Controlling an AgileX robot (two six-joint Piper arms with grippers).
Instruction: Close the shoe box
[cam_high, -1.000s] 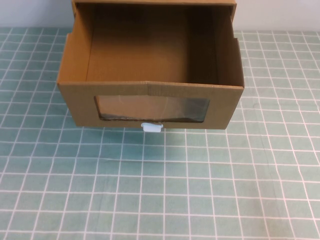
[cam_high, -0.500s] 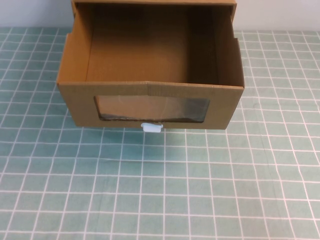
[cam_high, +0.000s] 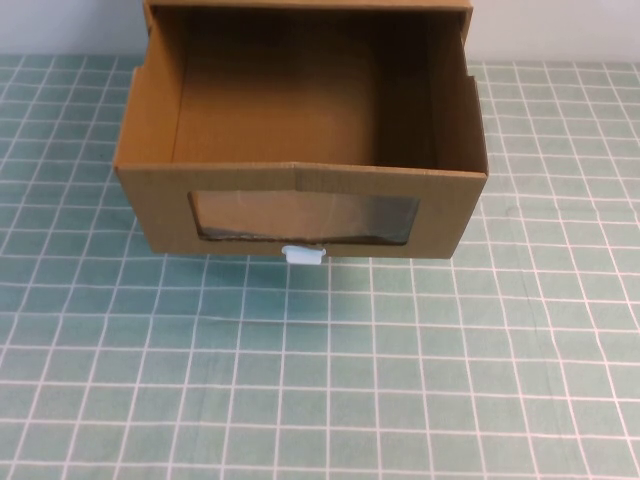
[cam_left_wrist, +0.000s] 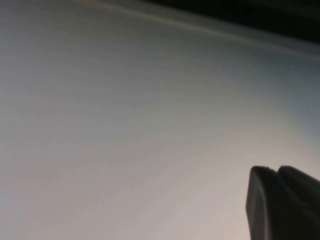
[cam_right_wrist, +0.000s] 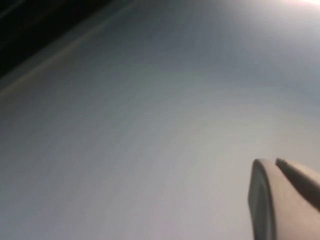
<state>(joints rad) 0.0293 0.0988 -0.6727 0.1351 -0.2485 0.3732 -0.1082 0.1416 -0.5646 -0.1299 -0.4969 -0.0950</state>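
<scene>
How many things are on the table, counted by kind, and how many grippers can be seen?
Cardboard shoe box, drawer pulled open: 1
White pull tab below its clear window: 1
Grippers over the table in the high view: 0
Gripper parts in the wrist views: 2, left gripper and right gripper, each facing a blank surface
Total: 4

High camera looks steeply down, close over the shoe box (cam_high: 300, 150) at twelve o'clock; both wrist cameras face blank grey surface, each catching two closed fingertips (cam_left_wrist: 280, 205) (cam_right_wrist: 282, 200), sharing nothing
</scene>
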